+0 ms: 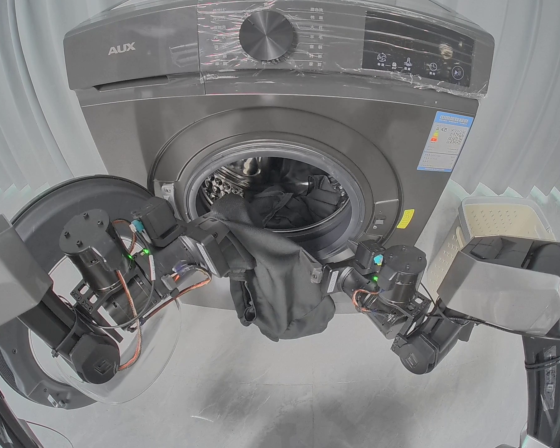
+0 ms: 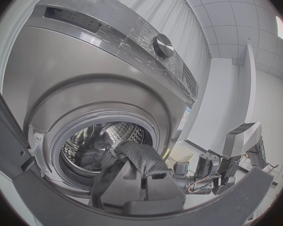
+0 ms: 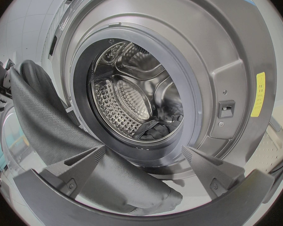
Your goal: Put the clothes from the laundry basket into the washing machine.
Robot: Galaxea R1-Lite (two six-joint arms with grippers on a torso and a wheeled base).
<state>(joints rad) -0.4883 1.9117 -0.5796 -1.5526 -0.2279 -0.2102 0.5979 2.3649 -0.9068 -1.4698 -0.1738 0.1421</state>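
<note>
Now left gripper (image 2: 144, 181) jaws clamp the dark garment (image 1: 274, 281); right gripper (image 3: 142, 148) jaws gape wide beside it.

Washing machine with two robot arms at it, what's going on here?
A robot is handling laundry. Its left gripper is shut on a dark garment, which hangs in front of the washing machine opening. The right gripper is open, right beside the cloth. The door is swung open, some dark clothes lie in the drum, and the laundry basket stands on the robot's right side of the machine.
</note>
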